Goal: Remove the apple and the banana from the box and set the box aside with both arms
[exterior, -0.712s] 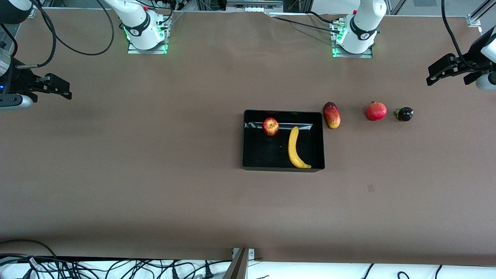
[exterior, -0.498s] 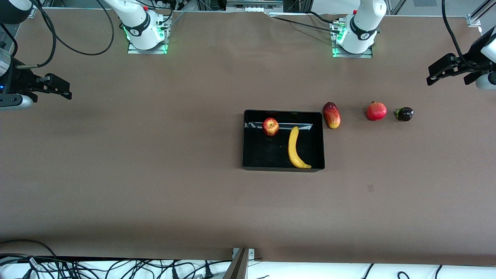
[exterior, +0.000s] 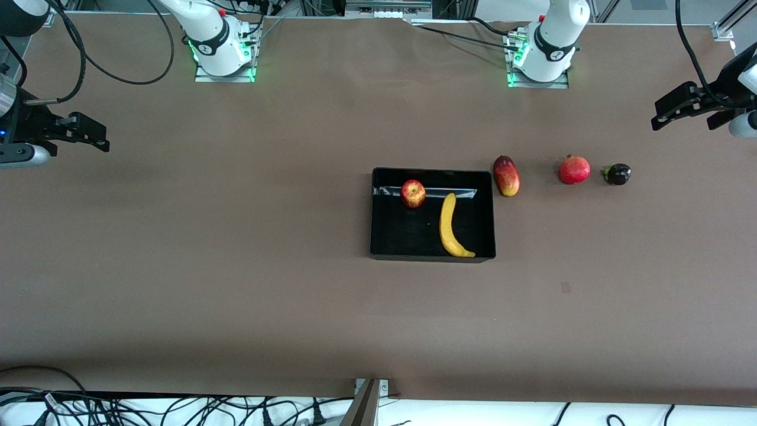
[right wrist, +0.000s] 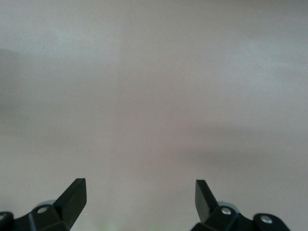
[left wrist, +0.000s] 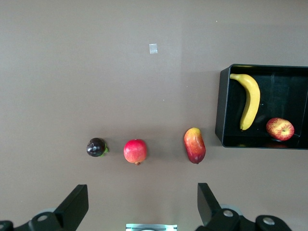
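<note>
**Both grippers wide and empty, fruit untouched in the box**

The left gripper point(exterior: 671, 112) hangs high over its end of the table, fingers spread wide, holding nothing. The right gripper point(exterior: 89, 131) does the same over bare table at the right arm's end. Both look parked clear, I'd guess to leave the box point(exterior: 378, 236) free for a first reach. Inside it lie the apple point(exterior: 413, 193) and banana point(exterior: 450, 227); the mango point(exterior: 507, 176) sits just beside it, the pomegranate point(exterior: 574, 170) toward the left arm's end

You find no legible text, label, brand, number or sign anywhere. The dark bands on the two arm bases at the bench's robot edge carry small white marks, too small to read.
</note>
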